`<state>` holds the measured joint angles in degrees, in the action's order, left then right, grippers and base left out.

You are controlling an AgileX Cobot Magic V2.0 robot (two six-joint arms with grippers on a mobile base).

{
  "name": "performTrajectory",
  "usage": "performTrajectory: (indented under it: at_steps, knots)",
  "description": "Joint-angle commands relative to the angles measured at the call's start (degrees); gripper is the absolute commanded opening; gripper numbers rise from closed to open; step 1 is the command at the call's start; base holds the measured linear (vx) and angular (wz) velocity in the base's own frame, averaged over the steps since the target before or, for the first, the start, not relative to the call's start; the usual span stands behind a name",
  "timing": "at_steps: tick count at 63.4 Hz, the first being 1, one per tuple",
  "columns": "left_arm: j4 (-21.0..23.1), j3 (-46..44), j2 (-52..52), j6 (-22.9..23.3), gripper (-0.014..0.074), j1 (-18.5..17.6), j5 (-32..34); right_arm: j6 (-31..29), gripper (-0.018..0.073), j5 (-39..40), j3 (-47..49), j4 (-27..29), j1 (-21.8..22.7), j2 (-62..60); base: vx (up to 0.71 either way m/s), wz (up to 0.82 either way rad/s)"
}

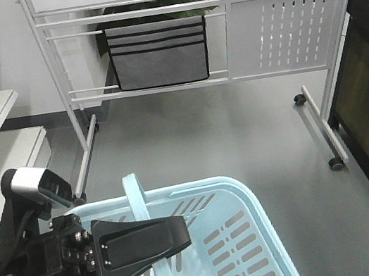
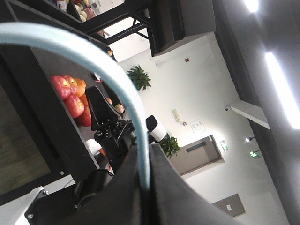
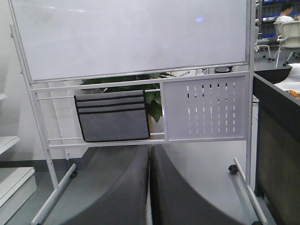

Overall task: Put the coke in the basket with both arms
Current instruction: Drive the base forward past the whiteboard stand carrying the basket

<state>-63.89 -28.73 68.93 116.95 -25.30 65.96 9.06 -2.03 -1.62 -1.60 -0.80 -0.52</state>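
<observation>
The left hand point(image 1: 182, 238) is clamped on the pale blue basket handle point(image 1: 134, 193), which runs between its fingers above the slotted basket point(image 1: 255, 211). The right hand point(image 3: 150, 157) has its fingers pressed together, holding nothing, and faces a whiteboard stand point(image 3: 140, 42). Where the coke is cannot be told.

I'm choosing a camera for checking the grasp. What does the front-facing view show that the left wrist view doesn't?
Only the front view: the slotted body of the pale blue basket, the whiteboard stand and its grey pouch. Only the left wrist view: red apples, the right arm, ceiling lights. Both: the left pincer closed around the basket's handle.
</observation>
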Motion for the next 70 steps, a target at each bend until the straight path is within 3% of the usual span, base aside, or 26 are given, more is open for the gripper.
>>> performTrajectory:
  at_steps: [1,70]
  knots:
    - [4.20,-1.12,-1.40,0.19,-0.0007,-0.36,12.98,-0.66,-0.0005,3.96,-0.83,-0.16,0.14,-1.04,0.22,-0.03]
    - [4.20,-1.12,-1.40,0.19,-0.0007,-0.36,12.98,-0.66,-0.0005,3.96,-0.83,-0.16,0.14,-1.04,0.21,-0.01]
